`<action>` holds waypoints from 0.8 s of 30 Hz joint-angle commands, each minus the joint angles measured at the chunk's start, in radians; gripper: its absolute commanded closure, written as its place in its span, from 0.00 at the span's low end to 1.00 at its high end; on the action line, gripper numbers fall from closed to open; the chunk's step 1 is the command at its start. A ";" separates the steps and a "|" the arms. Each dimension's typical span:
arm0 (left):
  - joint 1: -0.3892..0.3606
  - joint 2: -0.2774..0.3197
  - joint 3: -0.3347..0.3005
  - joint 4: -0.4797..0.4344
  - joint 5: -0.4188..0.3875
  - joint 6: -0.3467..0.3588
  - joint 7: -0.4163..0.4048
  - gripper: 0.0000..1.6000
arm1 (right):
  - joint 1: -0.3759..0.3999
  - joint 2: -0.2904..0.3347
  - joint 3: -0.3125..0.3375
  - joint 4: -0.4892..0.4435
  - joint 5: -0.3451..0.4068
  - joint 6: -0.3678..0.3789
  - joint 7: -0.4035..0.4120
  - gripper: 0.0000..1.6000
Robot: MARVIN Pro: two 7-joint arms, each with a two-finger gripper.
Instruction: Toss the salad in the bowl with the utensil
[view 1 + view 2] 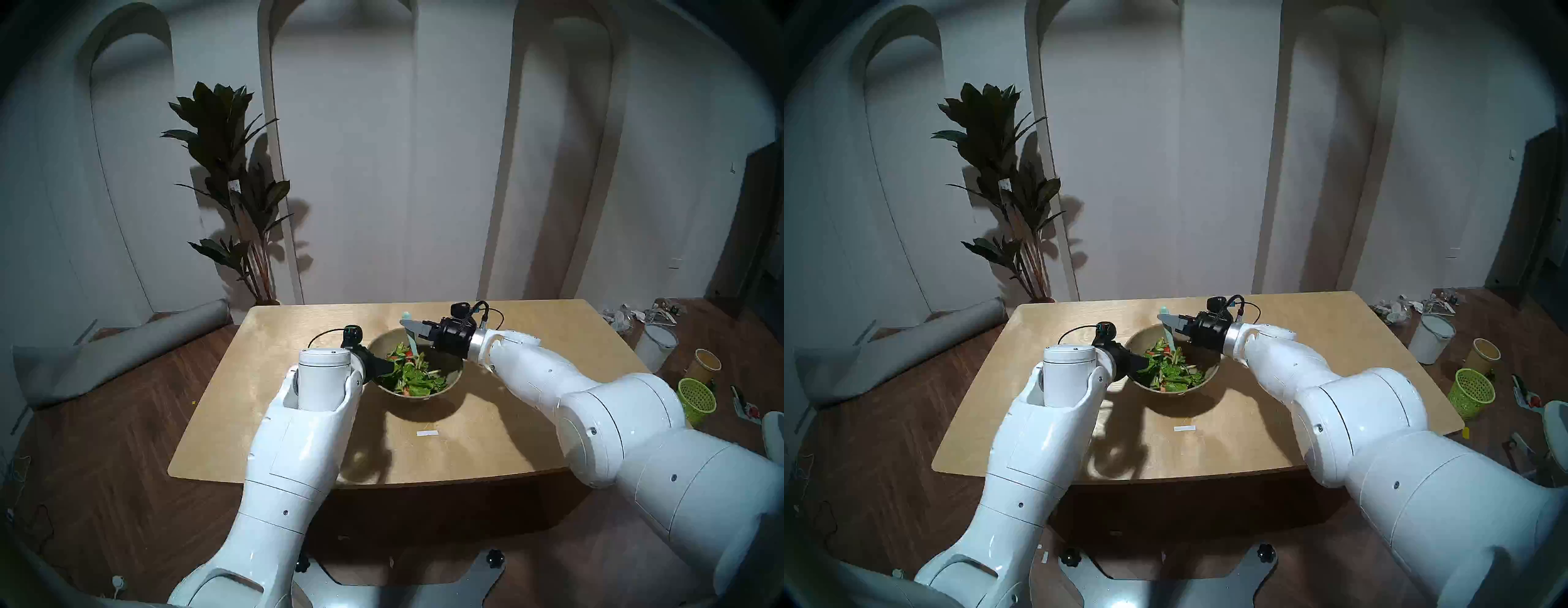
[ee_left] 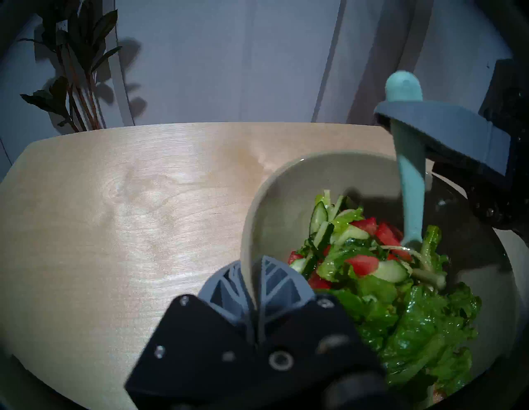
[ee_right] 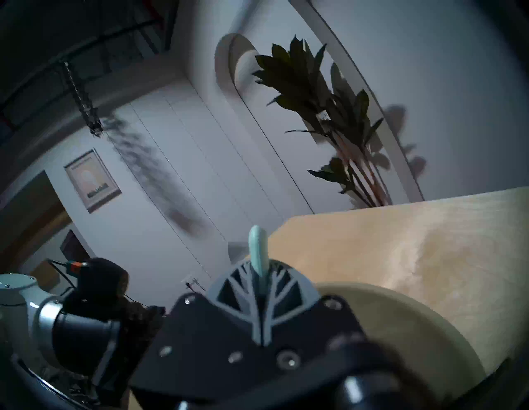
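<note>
Fork upright in the salad, gripped from the right

The right claw [image 1: 410, 327] pinches the slim mint-green plastic fork [image 2: 409, 183] near its handle end, long axis near vertical, tines down in the chopped green-and-red salad [image 2: 372, 275]; the left claw [image 2: 253, 289] is clamped on the left rim of the wide olive-beige bowl [image 2: 286, 186].

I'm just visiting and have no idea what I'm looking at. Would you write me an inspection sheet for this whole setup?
Surface: pale wooden table, a small white strip near its front.
Job's things: bowl holding salad; mint fork upright, its tip in the salad.
Clutter: white bucket, cup and green basket on the floor.
Grippers: left gripper clamped on the bowl's rim; right gripper clamped on the fork.
Cables: black cable looping at the left wrist.
Surroundings: potted plant, rolled mat.
</note>
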 commanded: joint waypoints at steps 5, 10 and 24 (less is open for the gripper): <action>-0.011 -0.002 0.003 -0.007 0.000 0.001 -0.002 1.00 | 0.020 0.027 0.049 -0.013 0.053 0.020 0.181 1.00; -0.011 -0.002 0.003 -0.007 0.000 0.001 -0.002 1.00 | 0.036 0.054 0.059 -0.023 0.056 0.015 0.229 1.00; -0.010 -0.003 0.003 -0.006 0.000 -0.001 -0.001 1.00 | 0.107 0.110 0.037 -0.031 0.010 -0.051 0.152 1.00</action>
